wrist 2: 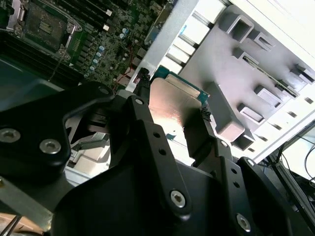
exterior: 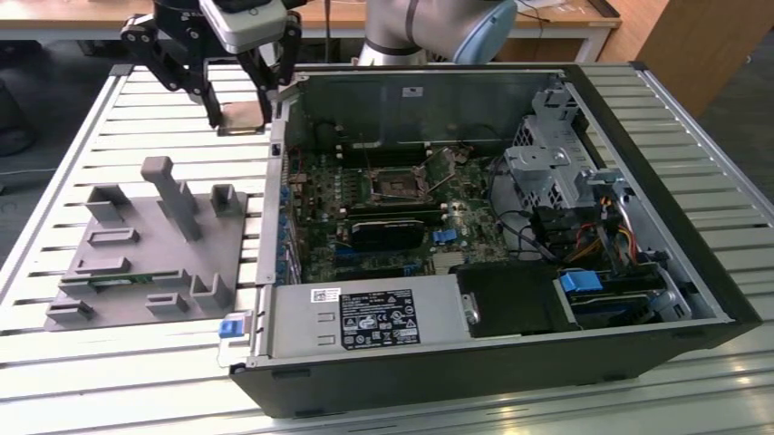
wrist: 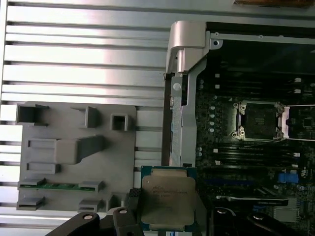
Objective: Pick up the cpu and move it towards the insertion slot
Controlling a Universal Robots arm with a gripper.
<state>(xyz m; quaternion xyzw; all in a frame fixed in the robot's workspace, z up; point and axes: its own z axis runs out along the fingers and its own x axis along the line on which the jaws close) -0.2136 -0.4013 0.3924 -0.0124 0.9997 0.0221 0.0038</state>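
Black matte gripper (wrist 2: 174,115) clamped on the cpu (wrist: 167,200) (flat, square, silvery lid on green edging), raised beside the open computer case (exterior: 677,272), apart from the grey plastic fixture (wrist: 74,152).

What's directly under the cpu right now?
In the first wrist view the cpu, clamped in the tool, hangs over the case's side wall, between the grey fixture and the motherboard. What lies straight beneath is covered by the chip.

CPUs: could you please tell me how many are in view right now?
1: the CPU is held in the gripper, above the table beside the open case.
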